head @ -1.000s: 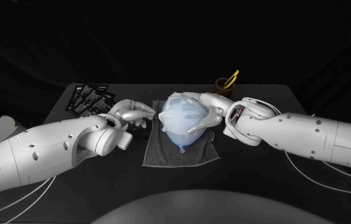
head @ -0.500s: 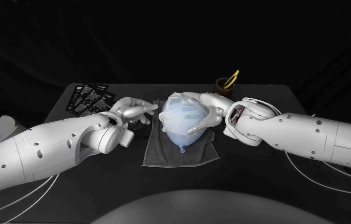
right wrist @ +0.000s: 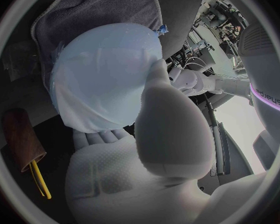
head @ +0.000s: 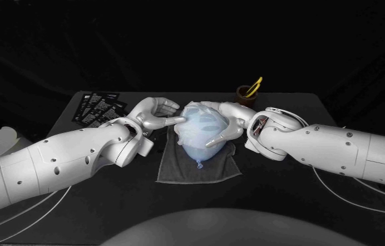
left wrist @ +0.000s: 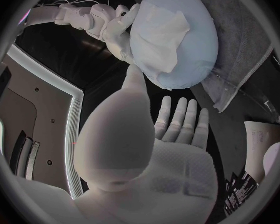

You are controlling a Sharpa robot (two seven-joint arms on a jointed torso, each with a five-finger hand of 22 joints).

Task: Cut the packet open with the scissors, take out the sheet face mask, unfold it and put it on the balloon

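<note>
I see my right hand gripping the balloon, which is held up above the grey towel with the sheet face mask draped over it. My left hand holds nothing, its fingers spread and one tip touching the balloon's side.

Right hand fingers partly hidden behind balloon. Scissors blades sunk in cup, yellow handles above rim. Packets print too small to read.
</note>
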